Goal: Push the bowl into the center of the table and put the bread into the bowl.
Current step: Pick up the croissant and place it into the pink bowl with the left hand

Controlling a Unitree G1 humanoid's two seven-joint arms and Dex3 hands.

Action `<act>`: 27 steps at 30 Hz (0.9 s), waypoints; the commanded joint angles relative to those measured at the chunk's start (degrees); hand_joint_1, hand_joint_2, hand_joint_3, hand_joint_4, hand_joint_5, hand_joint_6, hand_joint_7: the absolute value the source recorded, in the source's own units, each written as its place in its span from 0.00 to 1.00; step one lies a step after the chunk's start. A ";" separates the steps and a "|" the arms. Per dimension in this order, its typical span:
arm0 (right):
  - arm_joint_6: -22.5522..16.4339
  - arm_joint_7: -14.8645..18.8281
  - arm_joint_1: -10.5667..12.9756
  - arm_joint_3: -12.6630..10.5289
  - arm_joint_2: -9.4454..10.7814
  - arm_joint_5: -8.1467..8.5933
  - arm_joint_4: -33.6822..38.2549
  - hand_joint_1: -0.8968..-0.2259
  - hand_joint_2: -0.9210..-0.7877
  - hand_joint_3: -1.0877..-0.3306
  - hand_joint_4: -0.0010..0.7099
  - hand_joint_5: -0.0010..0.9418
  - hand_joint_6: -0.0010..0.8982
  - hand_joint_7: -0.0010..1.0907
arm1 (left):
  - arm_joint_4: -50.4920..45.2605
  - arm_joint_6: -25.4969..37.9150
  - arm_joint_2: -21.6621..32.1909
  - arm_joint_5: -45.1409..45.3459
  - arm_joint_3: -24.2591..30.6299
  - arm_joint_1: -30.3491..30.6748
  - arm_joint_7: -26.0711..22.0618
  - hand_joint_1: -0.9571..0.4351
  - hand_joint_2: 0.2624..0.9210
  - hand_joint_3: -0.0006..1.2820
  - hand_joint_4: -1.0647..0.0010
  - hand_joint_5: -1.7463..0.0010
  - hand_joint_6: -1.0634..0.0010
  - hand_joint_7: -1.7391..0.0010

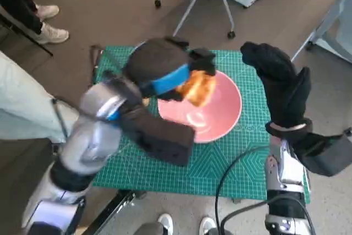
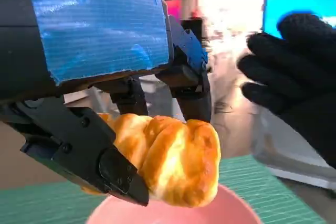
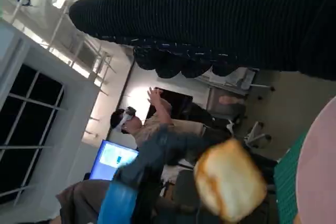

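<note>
At the left of the head view, your black left hand with blue tape [image 1: 165,72] held the golden, glazed bread roll [image 1: 199,87] clamped between its fingers [image 2: 113,171], just above the pink round bowl [image 1: 220,115]. The bowl sat mid-frame on the green gridded bench mat [image 1: 220,163]. At the right, your black-gloved right hand [image 1: 280,81] hovered beside the bowl, fingers apart, holding nothing.

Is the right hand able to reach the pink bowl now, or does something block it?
Probably yes. The right hand hangs open beside the bowl, whose near side is bare. The left hand holds the bread over the bowl's far part only.
</note>
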 commanded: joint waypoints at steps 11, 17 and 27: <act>-0.72 -1.72 2.75 -1.49 -0.06 -0.72 0.06 0.35 0.00 0.42 0.33 0.00 0.12 0.53 | 19.95 -4.47 -5.85 1.79 -5.03 -4.99 5.18 0.69 0.93 0.16 0.44 0.24 0.45 0.33; -0.85 -2.30 3.10 -1.51 -0.01 -0.99 -0.16 0.35 0.00 0.42 0.33 0.00 0.13 0.52 | 22.03 -3.12 -6.49 0.52 -5.63 -4.70 1.50 0.67 0.86 0.05 0.70 0.89 0.63 0.89; -0.88 -2.93 2.99 -1.40 0.19 -1.24 0.04 0.35 0.00 0.42 0.33 0.00 0.14 0.51 | 19.36 -3.37 -4.74 -3.49 -3.97 -3.96 -5.27 0.56 0.84 0.01 0.89 1.00 0.74 1.00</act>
